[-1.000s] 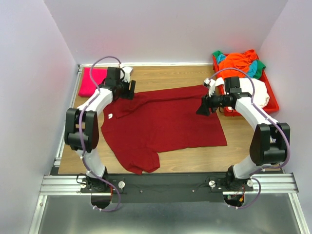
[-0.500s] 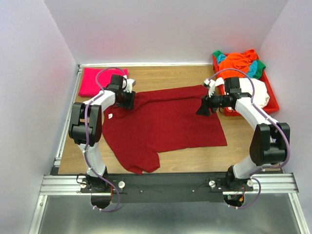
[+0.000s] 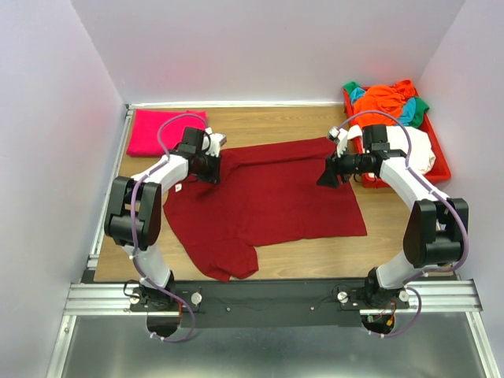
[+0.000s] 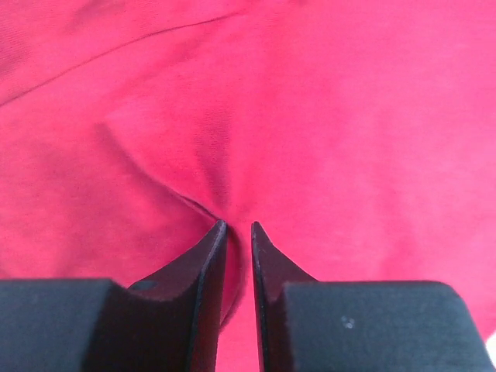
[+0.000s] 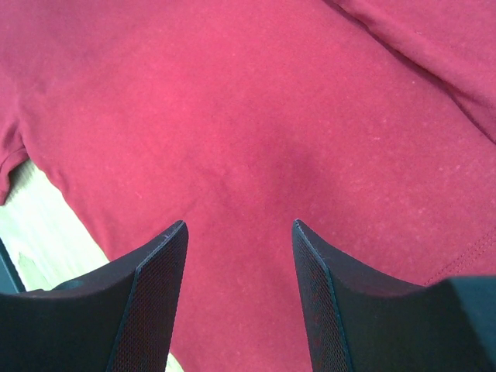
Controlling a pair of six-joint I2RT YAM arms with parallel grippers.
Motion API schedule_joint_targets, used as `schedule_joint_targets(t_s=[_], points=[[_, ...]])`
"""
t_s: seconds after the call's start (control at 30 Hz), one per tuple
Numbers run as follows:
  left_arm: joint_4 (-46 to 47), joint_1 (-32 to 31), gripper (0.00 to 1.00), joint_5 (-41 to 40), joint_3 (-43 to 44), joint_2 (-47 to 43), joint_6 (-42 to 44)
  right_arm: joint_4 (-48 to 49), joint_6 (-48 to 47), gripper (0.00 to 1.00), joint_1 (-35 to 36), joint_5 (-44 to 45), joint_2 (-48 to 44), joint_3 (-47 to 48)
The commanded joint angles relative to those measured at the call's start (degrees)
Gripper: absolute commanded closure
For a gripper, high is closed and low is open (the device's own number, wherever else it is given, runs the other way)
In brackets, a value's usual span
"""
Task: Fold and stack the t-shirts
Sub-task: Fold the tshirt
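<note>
One fold of maroon shirt (image 4: 310, 116) between left jaws.

Left claw (image 4: 237, 226) now on maroon shirt (image 3: 272, 197)

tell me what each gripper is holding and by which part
The left gripper pinches a raised fold of the maroon t-shirt near its far left corner. The right gripper is open over it, holding nothing.
</note>
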Motion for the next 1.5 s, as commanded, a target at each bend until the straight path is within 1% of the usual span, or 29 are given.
schedule_joint_targets(t_s=[0.0,0.07,0.1,0.13,0.2,0.27,0.3,0.33,0.4,0.43,0.5,0.53,0.6,0.7,0.8,0.9,1.1,1.17,1.47], points=[[1.57,-2.25,0.72,3.48,-3.18,-3.64,-1.13,-1.03,-1.09,0.37,-0.21,0.93,-0.41,-0.8],[1.83,-2.95,0.7,3.91,-4.59,-4.7,-2.62,-1.03,-1.09,0.37,-0.21,0.93,-0.59,-0.8],[2.0,-3.56,0.65,3.74,-6.08,-5.48,-2.71,-1.03,-1.18,0.37,-0.21,0.93,-0.5,-0.8],[1.92,-3.74,0.63,3.57,-6.79,-5.93,-2.79,-1.03,-1.18,0.37,-0.21,0.93,-0.59,-0.8],[2.09,-4.1,0.62,3.39,-8.28,-7.15,-2.79,-1.03,-1.18,0.37,-0.12,0.84,-0.5,-0.8],[3.06,-4.27,0.61,1.55,-8.91,-10.57,-3.4,-1.03,-1.18,0.37,-0.13,0.93,-0.5,-0.79],[3.5,-4.27,0.59,0.15,-8.82,-11.98,-3.58,-1.03,-1.27,0.37,-0.21,0.93,-0.5,-0.88],[4.81,-4.1,0.51,-1.69,-8.65,-14.78,-4.19,-1.03,-1.27,0.37,-0.21,0.93,-0.41,-0.88],[6.48,-3.66,0.41,-7.65,-8.21,-17.08,-5.6,-1.03,-1.27,0.37,-0.21,0.84,-0.41,-0.88],[7.36,-3.13,0.32,-8.9,-7.77,-17.88,-6.04,-1.03,-1.27,0.37,-0.21,0.93,-0.24,-0.88],[9.21,-0.85,0.27,-9.36,-5.93,-18.06,-6.48,-1.11,-1.27,0.37,-0.21,0.93,-0.15,-0.97],[9.91,0.9,0.26,-8.83,-5.14,-16.14,-6.66,-0.94,-1.27,0.37,-0.13,0.93,-0.15,-0.97],[8.96,2.14,0.27,-6.81,-1.38,-12.89,-6.49,-1.03,-1.27,0.37,-0.21,0.93,-0.06,-1.14],[7.63,3.28,0.32,-5.32,2.68,-4.73,-6.57,-1.03,-1.27,0.37,-0.21,1.02,-0.06,-1.23],[7.63,3.55,0.35,-4.7,5.06,-1.11,-7.01,-0.94,-1.35,0.37,-0.21,1.37,0.03,-1.32],[7.54,3.55,0.39,-2.77,6.12,0.83,-7.1,-0.94,-1.44,0.37,-0.13,1.37,0.2,-1.24],[7.37,3.64,0.43,-2.32,5.51,5.49,-6.83,-1.03,-1.36,0.37,-0.21,1.28,0.38,-1.32],[7.81,3.46,0.46,-2.07,5.24,6.72,-7.1,-1.03,-1.35,0.37,-0.13,1.28,0.29,-1.32],[8.77,3.2,0.58,0.13,4.1,8.48,-7.01,-1.03,-1.44,0.37,-0.21,1.55,0.47,-1.32]])
